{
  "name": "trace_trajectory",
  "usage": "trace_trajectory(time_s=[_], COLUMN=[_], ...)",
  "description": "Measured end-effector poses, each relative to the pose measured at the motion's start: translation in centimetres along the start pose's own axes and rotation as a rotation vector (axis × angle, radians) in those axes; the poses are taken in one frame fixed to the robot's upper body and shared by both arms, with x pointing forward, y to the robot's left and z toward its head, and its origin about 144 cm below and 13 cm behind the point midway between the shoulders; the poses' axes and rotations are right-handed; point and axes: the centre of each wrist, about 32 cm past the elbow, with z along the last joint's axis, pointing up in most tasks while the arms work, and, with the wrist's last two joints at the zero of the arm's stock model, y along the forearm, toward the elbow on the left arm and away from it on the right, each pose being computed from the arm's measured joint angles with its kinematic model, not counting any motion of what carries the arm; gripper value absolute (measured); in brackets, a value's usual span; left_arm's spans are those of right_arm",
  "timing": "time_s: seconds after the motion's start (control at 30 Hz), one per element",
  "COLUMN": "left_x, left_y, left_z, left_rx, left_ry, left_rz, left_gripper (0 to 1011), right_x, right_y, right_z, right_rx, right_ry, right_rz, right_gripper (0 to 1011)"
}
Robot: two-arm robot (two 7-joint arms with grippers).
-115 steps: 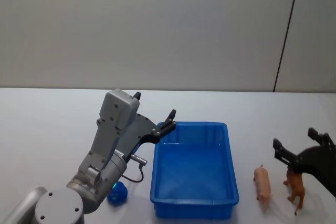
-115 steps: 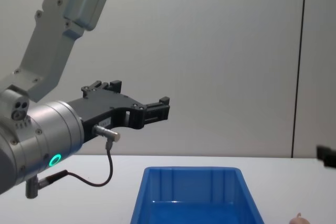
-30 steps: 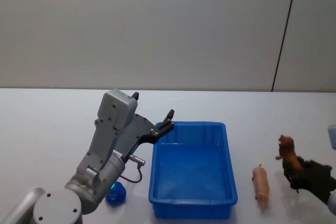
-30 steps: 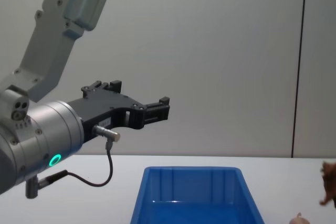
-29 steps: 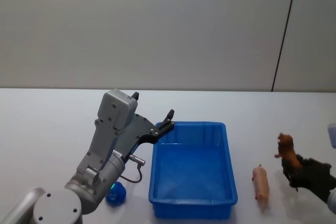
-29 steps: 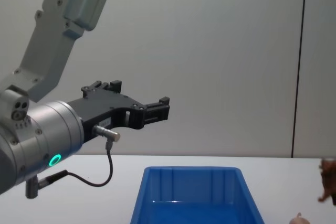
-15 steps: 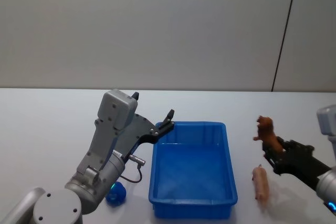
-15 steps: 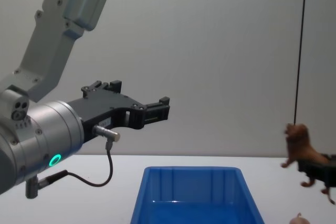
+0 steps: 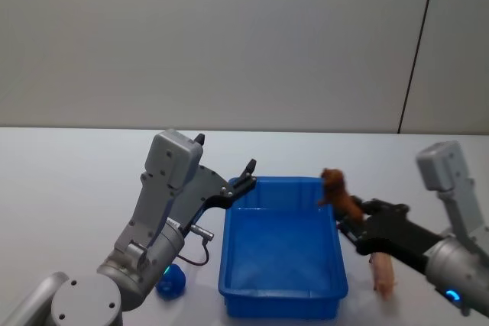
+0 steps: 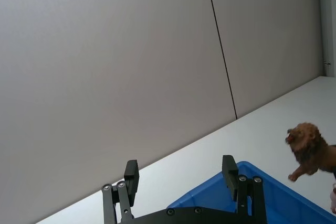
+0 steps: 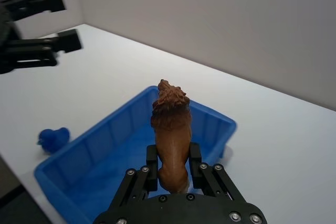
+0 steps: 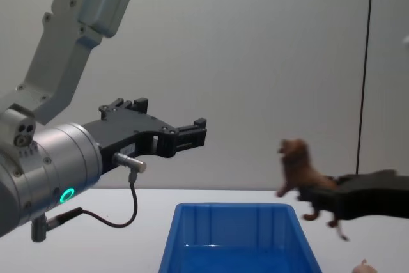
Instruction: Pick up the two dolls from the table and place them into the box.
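- Right pincer point(image 11: 173, 156) is clamped narrow on a brown plastic lion figure point(image 9: 336, 188), holding it upright in the air above the right rim of the bright blue rectangular plastic bin point(image 9: 281, 305);
- Left pincer point(image 10: 180, 165) hangs raised near the bin's far left corner, fingers spread wide, gripping nothing;
- pale pink plastic pig figure point(image 9: 380, 271) lies on the plain white desk point(image 9: 69, 181) just right of the bin, beside the right arm;
- dark blue lumpy toy point(image 9: 171, 282) sits on the desk by the bin's near left corner, close to the left arm

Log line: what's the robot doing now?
right gripper: jaws shut on brown lion, over box | left gripper: jaws open, idle | pink pig: on table
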Motion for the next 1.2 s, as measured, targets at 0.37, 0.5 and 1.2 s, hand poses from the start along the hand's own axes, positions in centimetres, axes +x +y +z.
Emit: trace_trajectory(time_s=[0.37,0.5,1.2], left_x=[0.0,0.0,0.0], left_y=[0.0,0.0,0.0], left_z=[0.0,0.0,0.0], left_rx=[0.0,0.0,0.0], left_ry=[0.0,0.0,0.0], left_rz=[0.0,0.0,0.0], left_gripper=[1001,1001,1001], right_x=[-2.4,-3.0,-1.7], right_y=[2.8,3.5,2.2], right_z=[0.8,0.8,0.0], right_rx=[-0.053,-0.068,-0.062], right_ry=[-0.009,-0.009,0.03], right_rz=[0.131,0.149,0.059], right_gripper=[516,630,1001])
